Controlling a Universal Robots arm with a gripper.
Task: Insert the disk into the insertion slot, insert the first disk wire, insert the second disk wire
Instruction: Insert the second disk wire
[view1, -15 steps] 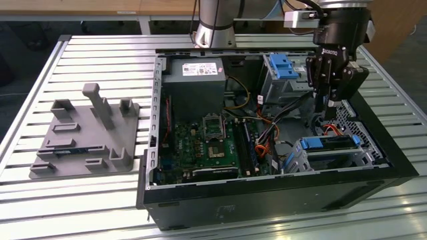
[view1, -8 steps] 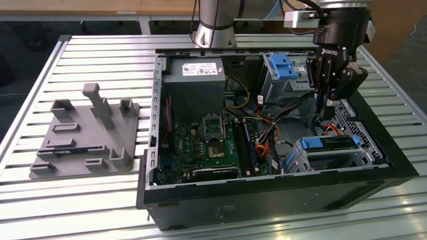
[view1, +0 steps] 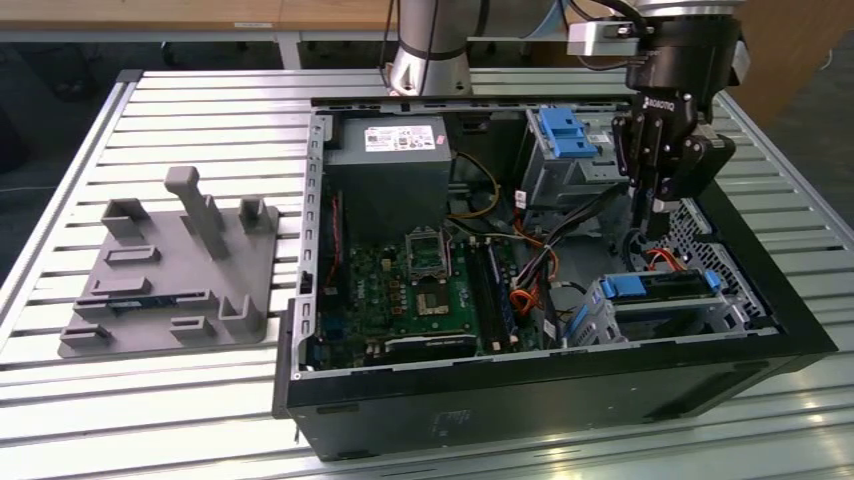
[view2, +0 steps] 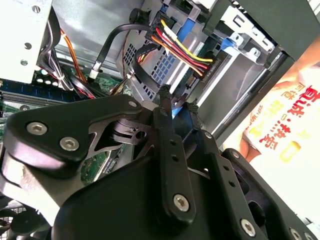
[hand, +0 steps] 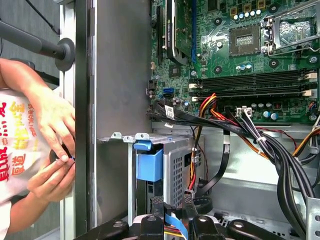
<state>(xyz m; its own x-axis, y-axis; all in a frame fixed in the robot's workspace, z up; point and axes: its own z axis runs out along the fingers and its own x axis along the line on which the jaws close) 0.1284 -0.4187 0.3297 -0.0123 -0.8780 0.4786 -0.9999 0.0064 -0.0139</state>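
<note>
End effector: black, hangs inside the open computer case at the exterior view's right, between the tall cage and the disk. It is part shut; whether it is clamped on anything cannot be told.
Disk: seated in the slot, its blue carrier end towards the end effector.
Exterior print: a white label with dark print on the power supply.
Exterior extras: a grey fixture on the slatted bench, to the exterior view's left of the case.
Second wrist view: end effector close to a black connector with red, yellow and black wires. A shirt with red and yellow characters lies beyond the case wall.
First wrist view: end effector near the disk's blue tab in the perforated slot, with the motherboard beyond. A person's hands are outside the case wall.
</note>
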